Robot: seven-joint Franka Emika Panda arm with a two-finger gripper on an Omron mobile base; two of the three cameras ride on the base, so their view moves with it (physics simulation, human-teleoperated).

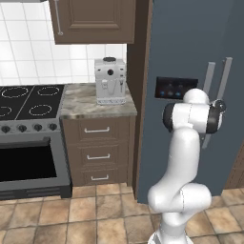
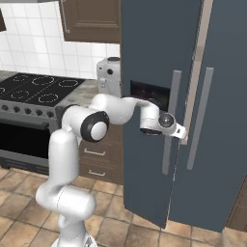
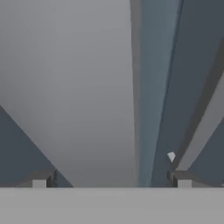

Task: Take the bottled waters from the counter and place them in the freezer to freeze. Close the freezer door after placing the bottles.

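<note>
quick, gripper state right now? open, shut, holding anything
gripper: open, jaws spread wide with the freezer door's silver handle between them, not clamped on it; holding nothing.

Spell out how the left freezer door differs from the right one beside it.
The left freezer door carries a small black dispenser display; the right freezer door has a plain face. In the right base view the left door stands slightly ajar, its edge forward of the right door, which sits shut. The open claw is at the left door's handle; nothing is at the right door's handle. Both are tall, slate-blue, with long silver vertical handles.
</note>
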